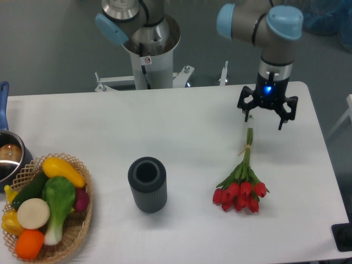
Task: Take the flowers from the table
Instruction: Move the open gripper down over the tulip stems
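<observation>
The worktop [165, 126] is a wide white slab with rounded corners, set against a dull grey-green floor; the arm's pale base column stands just behind its far edge.

One arm reaches in from the upper right, grey with light-blue joint caps, and carries the end effector [267, 116] above the right part of the worktop. Its dark fingers are spread apart, released, with nothing between them (a small blue light glows on its body just above). It hangs over the bare stem tip of the flowers [242, 181].

At the left edge sits one wicker basket [77, 231] heaped with toy vegetables: a yellow one, a dark green one, a pale green leafy one, an orange one and a white round one can be told apart. Behind it, cut by the frame, is one metal pot [10, 159] with a blue handle.

One dark ribbed cylinder [147, 184], open at the top, stands upright near the middle front.

The flowers, a single bunch, lie flat on the right half. The long axis runs nearly front to back, slightly slanted: red heads toward the near edge, thin green stems pointing away to the far edge. A pale band ties the stems about midway. About nine heads show, though they overlap.
</observation>
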{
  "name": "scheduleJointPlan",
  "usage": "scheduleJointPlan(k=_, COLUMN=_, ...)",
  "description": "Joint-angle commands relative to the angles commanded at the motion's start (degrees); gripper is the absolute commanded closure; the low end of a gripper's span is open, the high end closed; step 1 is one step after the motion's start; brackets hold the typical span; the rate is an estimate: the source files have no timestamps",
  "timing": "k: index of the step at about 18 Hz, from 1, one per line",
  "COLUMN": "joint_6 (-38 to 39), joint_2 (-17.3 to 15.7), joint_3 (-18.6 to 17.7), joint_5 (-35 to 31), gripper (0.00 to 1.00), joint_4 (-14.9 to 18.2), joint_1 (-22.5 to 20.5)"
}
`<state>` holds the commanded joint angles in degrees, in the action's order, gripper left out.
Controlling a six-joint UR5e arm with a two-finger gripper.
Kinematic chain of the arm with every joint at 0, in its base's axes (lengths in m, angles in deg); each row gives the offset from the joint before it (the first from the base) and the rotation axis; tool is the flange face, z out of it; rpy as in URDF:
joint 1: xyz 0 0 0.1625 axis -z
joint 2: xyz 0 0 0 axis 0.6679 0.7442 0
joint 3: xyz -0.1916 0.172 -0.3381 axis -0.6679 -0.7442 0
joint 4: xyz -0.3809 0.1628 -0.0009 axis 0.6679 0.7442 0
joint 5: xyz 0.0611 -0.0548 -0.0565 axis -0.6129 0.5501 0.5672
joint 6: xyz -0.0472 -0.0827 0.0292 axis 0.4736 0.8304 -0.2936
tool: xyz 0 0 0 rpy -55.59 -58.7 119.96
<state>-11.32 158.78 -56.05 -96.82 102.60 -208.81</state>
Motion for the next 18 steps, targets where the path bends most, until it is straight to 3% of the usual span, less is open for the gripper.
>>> scheduleJointPlan(k=7, joint_6=0.26, joint_2=6.5, joint_3=2.45, joint_5=0.0, gripper=0.0, joint_4=0.0, joint_1=1.23)
scheduleJointPlan(k=18, joint_6=0.26, joint_2=10.91, joint_3=4.22, joint_5=0.09, gripper=0.0, joint_4=-0.26, joint_1=3.6)
